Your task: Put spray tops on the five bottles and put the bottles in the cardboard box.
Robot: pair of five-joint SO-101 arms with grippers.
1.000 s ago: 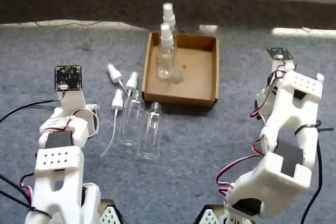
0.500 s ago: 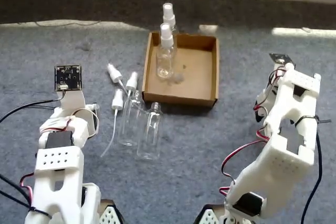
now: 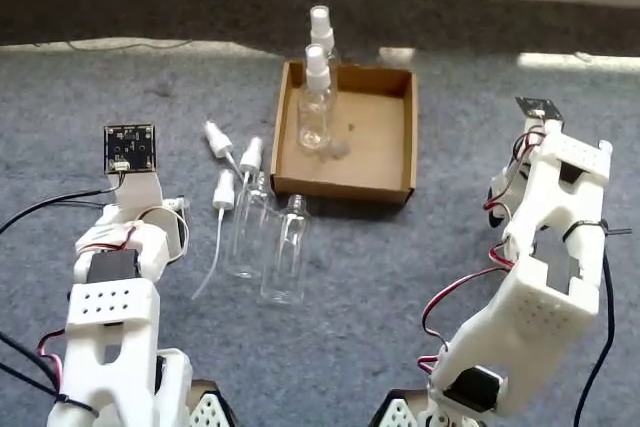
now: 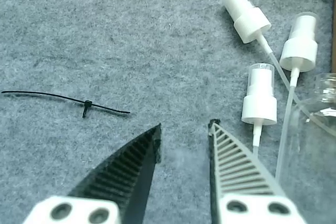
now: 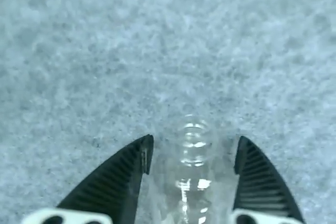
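One uncapped bottle (image 5: 194,190) is between the closing jaws of the right claw (image 5: 195,138) near the counter's (image 3: 420,277) right edge; light and slick, it is judged best gripped mid-body. The left claw (image 4: 185,124) is spread beside spray tops (image 4: 259,95).

The table (image 3: 400,277) is covered with grey felt-like cloth, matt and fuzzy. The cardboard box (image 3: 345,187) is brown paperboard with a matt finish. The bottles (image 3: 285,247) are clear, glossy plastic, as is the bottle (image 5: 193,182) between the right hand's fingers. The spray tops (image 4: 259,95) are smooth white plastic with translucent tubes. The left hand (image 4: 185,125) has ribbed plastic fingers (image 4: 126,166), one black and one white. The arm shells (image 3: 110,307) are matt white plastic.
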